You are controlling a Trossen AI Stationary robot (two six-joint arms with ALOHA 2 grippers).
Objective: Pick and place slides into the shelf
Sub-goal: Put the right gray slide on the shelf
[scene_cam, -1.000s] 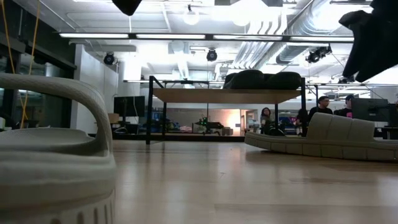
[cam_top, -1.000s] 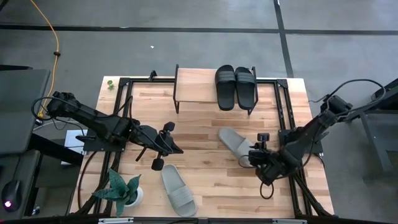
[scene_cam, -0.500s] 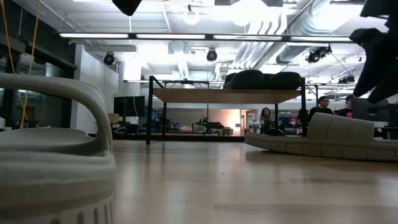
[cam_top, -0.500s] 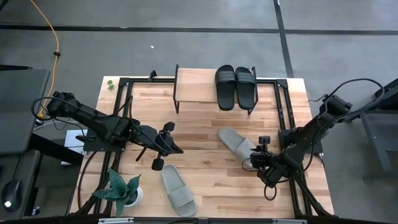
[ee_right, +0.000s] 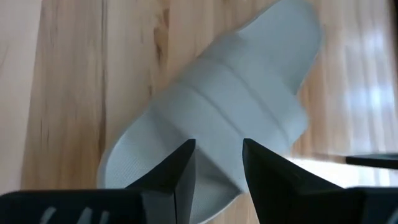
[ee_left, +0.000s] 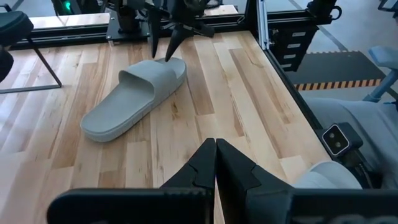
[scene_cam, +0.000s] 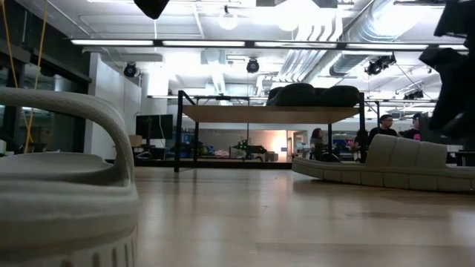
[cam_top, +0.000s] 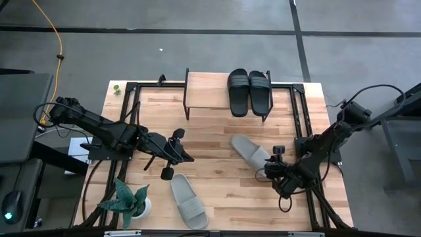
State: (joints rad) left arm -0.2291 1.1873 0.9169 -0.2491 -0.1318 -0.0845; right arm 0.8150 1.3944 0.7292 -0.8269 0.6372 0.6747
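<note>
Black pair of slides already parked side by side on the right end of the shelf, up at the table's far edge. One grey slide lying flat right of the table's middle, toward the right edge, angled across the boards. Other grey slide sitting down by the near edge, a bit left of centre, just beside a little potted plant. Right gripper hanging just over the near end of that first grey slide, fingers apart with the strap showing between them, not gripping anything yet from what shows. Left gripper parked left of the table's middle, jaws pressed together, holding nothing. People visible way back in the room in the low view.
</note>
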